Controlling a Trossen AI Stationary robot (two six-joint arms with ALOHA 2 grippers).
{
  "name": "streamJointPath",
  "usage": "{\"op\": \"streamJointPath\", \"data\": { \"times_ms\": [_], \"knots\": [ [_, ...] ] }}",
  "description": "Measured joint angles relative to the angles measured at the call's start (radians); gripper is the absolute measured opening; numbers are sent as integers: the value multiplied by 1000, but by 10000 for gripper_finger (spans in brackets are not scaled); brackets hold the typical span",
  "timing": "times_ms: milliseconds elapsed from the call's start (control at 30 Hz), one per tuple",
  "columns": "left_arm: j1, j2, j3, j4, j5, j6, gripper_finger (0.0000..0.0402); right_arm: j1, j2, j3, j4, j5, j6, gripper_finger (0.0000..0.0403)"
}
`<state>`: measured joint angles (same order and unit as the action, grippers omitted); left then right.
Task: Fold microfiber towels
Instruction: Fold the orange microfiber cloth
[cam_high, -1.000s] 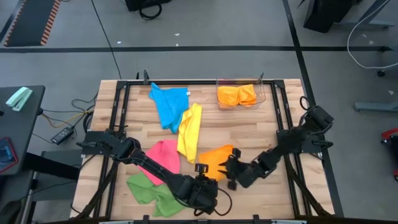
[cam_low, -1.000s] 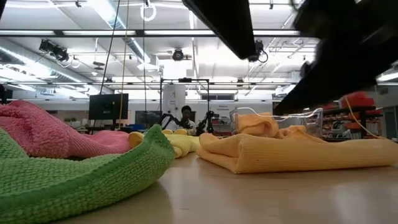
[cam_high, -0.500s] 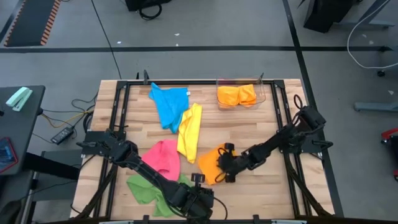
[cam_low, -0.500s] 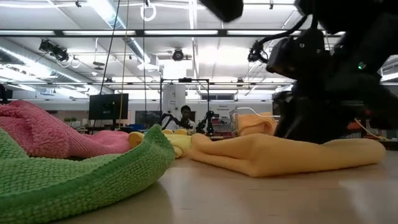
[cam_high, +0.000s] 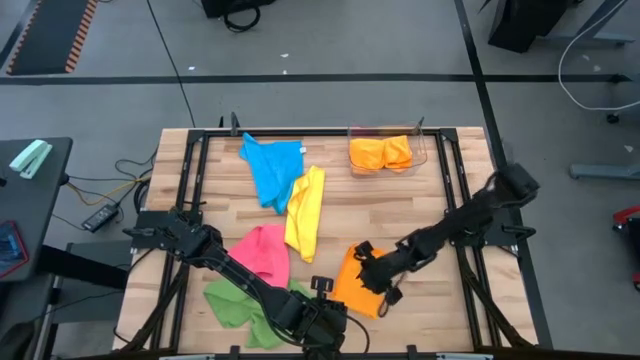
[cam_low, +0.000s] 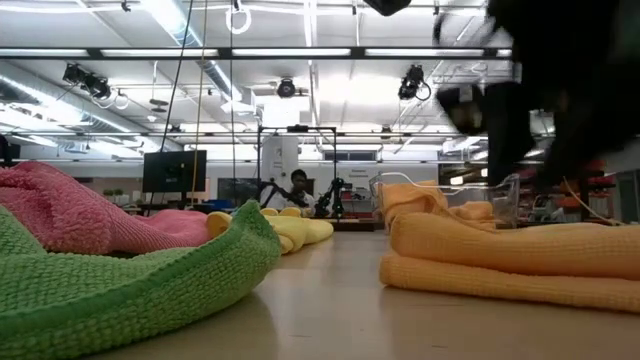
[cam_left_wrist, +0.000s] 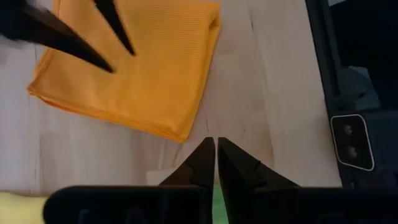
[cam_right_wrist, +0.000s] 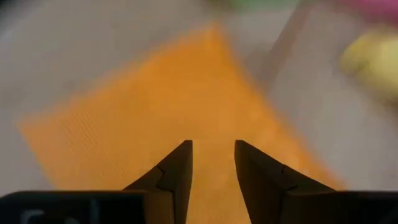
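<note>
So here's what you've got, biggest first:

Table (cam_high: 420, 215): wooden top with a dark frame, cloths scattered all over it.
Blue towel (cam_high: 272, 168): crumpled at the far side, touching the yellow one.
Green towel (cam_high: 240, 305): bunched at the near left edge, partly under your left arm.
Pink towel (cam_high: 262, 250): heaped just beyond the green one.
Yellow towel (cam_high: 306, 210): a long rumpled strip in the middle.
Orange towel (cam_high: 358, 282): folded flat, near edge right of centre (two layers show in the low view (cam_low: 500, 262)).
Clear bin (cam_high: 425, 155): far right corner, with more orange cloth inside.
Right gripper (cam_high: 377, 277): over the orange towel, fingers a little apart and holding nothing.
Left gripper (cam_left_wrist: 216, 144): raised by the table's near edge, just beside the orange towel's corner, fingers pressed together and empty.
</note>
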<state>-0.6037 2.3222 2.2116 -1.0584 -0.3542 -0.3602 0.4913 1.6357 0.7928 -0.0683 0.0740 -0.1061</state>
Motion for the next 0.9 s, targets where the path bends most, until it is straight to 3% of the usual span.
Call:
{"op": "streamJointPath", "data": {
  "times_ms": [167, 300, 433, 567, 633, 733, 900],
  "knots": [
    [0, 0, 0, 0, 0, 5, 31, 93, -99, 3, -21, 111, 112, 128],
    [-1, 0, 0, -2, 0, 5, 24, 202, -86, 7, 6, 239, 241, 128],
    [-1, 0, 0, -2, 0, 5, 19, 312, -7, 10, 21, 438, 362, 128],
    [0, 0, 0, -1, 0, 5, 23, 372, 81, 25, 74, 708, 617, 128],
    [3, 0, 0, 1, 0, 4, 26, 382, 116, 36, 83, 794, 760, 128],
    [5, 0, 0, 2, 0, -21, 26, 372, 162, 30, 84, 847, 899, 128],
    [5, 0, 0, -3, 0, -22, 18, 350, 213, -2, 128, 883, 952, 128]
  ]
}}
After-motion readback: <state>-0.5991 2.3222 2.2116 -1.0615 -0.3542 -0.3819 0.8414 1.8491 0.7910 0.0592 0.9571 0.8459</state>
